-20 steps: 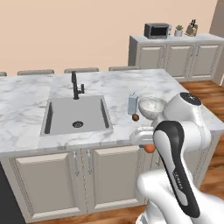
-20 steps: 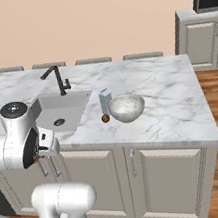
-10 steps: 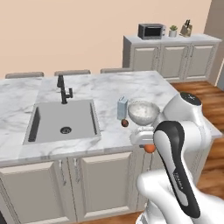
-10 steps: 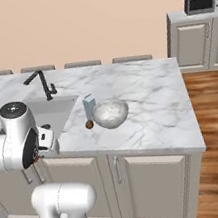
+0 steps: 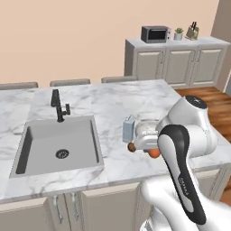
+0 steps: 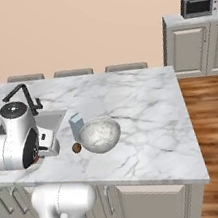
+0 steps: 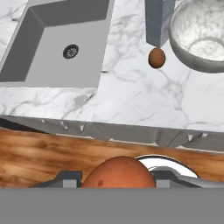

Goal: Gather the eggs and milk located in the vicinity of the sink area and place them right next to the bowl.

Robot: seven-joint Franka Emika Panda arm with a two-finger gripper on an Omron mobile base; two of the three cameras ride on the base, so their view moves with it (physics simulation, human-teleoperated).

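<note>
My gripper (image 7: 119,178) is shut on an orange-brown egg (image 7: 119,171), held low in front of the island's front edge. The same egg (image 5: 154,154) peeks out beside my white forearm. A second, brown egg (image 7: 157,57) lies on the marble beside the milk (image 7: 159,19) and the bowl (image 7: 199,35). From the right base, the bowl (image 6: 100,135) has the milk (image 6: 76,126) at its left and the brown egg (image 6: 77,147) in front of the carton. The sink (image 5: 58,144) lies left of them, and my gripper (image 6: 38,155) hangs near its right front corner.
A black faucet (image 5: 58,106) stands behind the basin. The drain (image 7: 71,51) sits in the sink floor. Wood floor (image 6: 216,127) lies right of the island. A microwave (image 5: 155,34) rests on the far cabinets. Chair backs (image 6: 74,72) line the island's far side.
The whole picture has slid left in both base views, so the base has driven right along the island. My gripper keeps the orange-brown egg; the milk, bowl and brown egg stay put.
</note>
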